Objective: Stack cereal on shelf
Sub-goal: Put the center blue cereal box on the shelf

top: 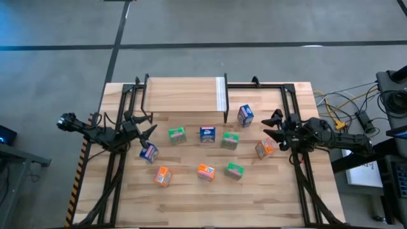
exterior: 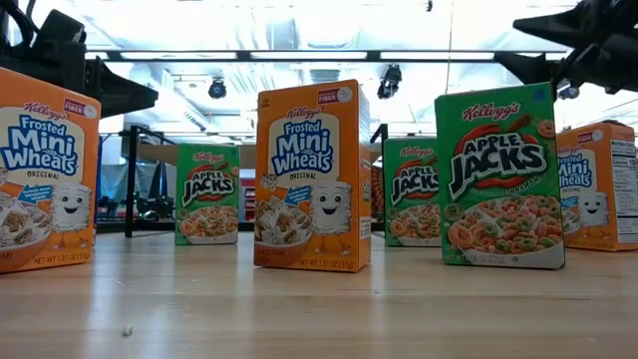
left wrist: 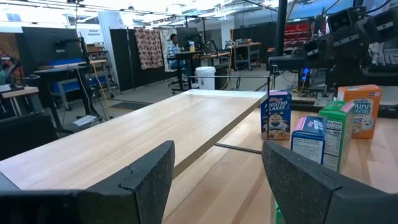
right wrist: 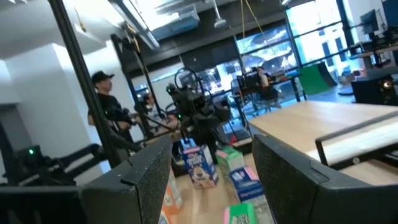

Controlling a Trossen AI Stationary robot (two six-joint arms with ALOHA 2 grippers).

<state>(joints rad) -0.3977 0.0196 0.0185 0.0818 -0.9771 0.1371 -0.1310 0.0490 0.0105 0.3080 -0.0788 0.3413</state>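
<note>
The shelf (top: 184, 94), a low light-wood board with a white strip (top: 220, 94) at its right end, stands at the table's far side. Several cereal boxes stand upright on the tabletop before it: blue ones (top: 245, 115) (top: 208, 134) (top: 149, 152), green ones (top: 177, 135) (top: 230, 140) (top: 234, 170), orange ones (top: 264, 149) (top: 205, 172) (top: 163, 176). My left gripper (top: 147, 131) hangs open at the table's left, just above the nearest blue box. My right gripper (top: 272, 127) hangs open at the right, above the orange box. Both hold nothing (left wrist: 217, 180) (right wrist: 211, 168).
Black frame rails (top: 121, 159) (top: 305, 172) run along both table sides under the arms. Cables and gear (top: 356, 117) lie off the table's right. People (right wrist: 102, 99) stand in the room beyond the table. The near part of the tabletop (top: 210, 207) is bare wood.
</note>
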